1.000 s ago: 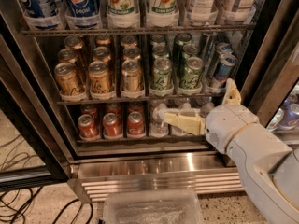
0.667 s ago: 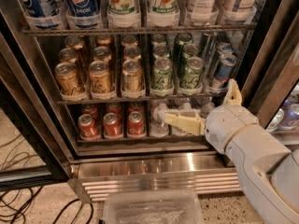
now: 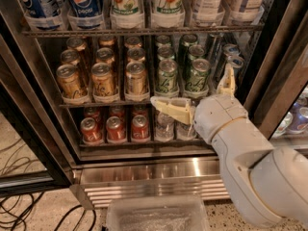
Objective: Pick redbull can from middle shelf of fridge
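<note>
The fridge [image 3: 144,174] stands open in front of me. Its middle shelf [image 3: 103,103] holds gold cans on the left and green cans in the middle. The slim blue-and-silver redbull can [image 3: 235,61] stands at the far right, with another like it behind. My gripper [image 3: 192,86] is open in front of the shelf's right half. One cream finger [image 3: 171,109] points left below the green cans. The other finger [image 3: 227,81] points up just in front of the redbull can, hiding its lower part. It holds nothing.
Gold cans [image 3: 102,78] and green cans [image 3: 167,75] fill the middle shelf. Large bottles [image 3: 125,4] stand on the rack above, red cans [image 3: 115,128] and water bottles [image 3: 164,124] below. A dark door frame [image 3: 274,76] is at right, a clear bin [image 3: 154,214] on the floor, and cables [image 3: 19,211] at left.
</note>
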### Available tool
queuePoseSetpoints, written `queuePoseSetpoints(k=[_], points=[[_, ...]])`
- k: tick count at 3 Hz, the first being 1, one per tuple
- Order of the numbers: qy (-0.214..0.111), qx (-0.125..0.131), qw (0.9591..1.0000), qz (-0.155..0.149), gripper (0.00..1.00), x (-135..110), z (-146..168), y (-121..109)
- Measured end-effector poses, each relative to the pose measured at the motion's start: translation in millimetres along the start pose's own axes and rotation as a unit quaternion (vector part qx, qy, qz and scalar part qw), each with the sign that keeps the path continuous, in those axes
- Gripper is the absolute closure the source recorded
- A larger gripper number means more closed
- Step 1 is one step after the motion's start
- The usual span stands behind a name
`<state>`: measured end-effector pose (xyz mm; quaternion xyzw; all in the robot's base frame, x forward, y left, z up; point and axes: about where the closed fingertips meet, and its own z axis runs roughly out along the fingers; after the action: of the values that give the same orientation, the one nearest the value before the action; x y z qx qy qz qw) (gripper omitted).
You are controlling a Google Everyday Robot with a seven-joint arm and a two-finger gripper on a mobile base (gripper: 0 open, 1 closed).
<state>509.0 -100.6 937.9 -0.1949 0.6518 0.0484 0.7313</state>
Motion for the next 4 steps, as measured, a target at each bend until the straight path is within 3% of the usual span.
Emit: queuePoseSetpoints(k=[1, 2, 3, 4], points=[[-0.003, 0.038, 0.9992, 0.013, 0.10, 30.9, 10.6, -7.6], [0.027, 0.086, 0.9957, -0.022, 0.08, 73.4, 2.2, -23.4], [0.051, 0.151, 0.9855, -0.058, 0.09, 98.5, -15.3, -51.1], [0.053, 0.202, 0.9745, -0.083, 0.16, 107.3, -27.6, -74.8]])
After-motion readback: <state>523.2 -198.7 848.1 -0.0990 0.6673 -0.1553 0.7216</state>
